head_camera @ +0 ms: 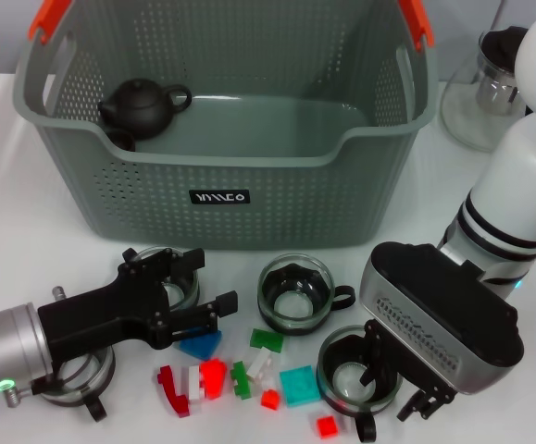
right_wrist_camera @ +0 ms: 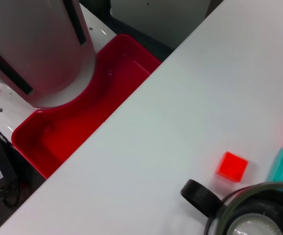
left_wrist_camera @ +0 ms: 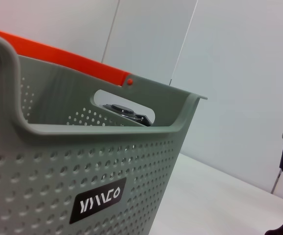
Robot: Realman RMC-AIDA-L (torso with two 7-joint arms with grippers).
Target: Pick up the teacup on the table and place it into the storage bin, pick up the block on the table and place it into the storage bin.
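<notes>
The storage bin (head_camera: pixel 221 176), grey-green and perforated with orange handles, stands at the back and fills the left wrist view (left_wrist_camera: pixel 82 171). A black teapot (head_camera: pixel 140 104) lies inside it. Several glass teacups with black handles sit in front. My right gripper (head_camera: pixel 399 381) is open and straddles the rim of the near-right teacup (head_camera: pixel 342 365), one finger inside it; that cup shows again as the teacup (right_wrist_camera: pixel 258 218). My left gripper (head_camera: pixel 209 282) is open, above the left teacup (head_camera: pixel 177 282). Another teacup (head_camera: pixel 295 296) stands in the middle. Loose blocks lie between the arms: blue (head_camera: pixel 201 345), green (head_camera: pixel 268 339), teal (head_camera: pixel 300 384).
A further teacup (head_camera: pixel 75 377) sits under my left arm. A glass pitcher (head_camera: pixel 485 88) stands at the back right. Small red blocks (head_camera: pixel 327 426) lie near the front edge, one of them the red block (right_wrist_camera: pixel 231 165). A red tray (right_wrist_camera: pixel 82 112) sits below the table edge.
</notes>
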